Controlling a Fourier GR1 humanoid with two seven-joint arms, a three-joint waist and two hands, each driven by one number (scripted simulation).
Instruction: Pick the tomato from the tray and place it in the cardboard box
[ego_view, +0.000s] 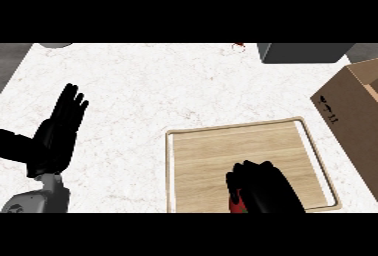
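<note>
At the tray's (244, 131) near edge the right hand (258, 187) curls over the tomato (235, 204), apparently grasping it, though only a red sliver shows. The left hand (63, 127) rests open near the surface's left edge. Lifting and carrying to the box (353, 112) at the right edge remain.

counter (148, 90): white, speckled with faint reddish-brown veins
tray (244, 150): pale wood grain, lighter cream rim
cardboard box (354, 115): plain brown, small black printed marks on its side
tomato (235, 206): red sliver
left hand (59, 135): black
right hand (262, 187): black
left forearm (37, 200): grey
</note>
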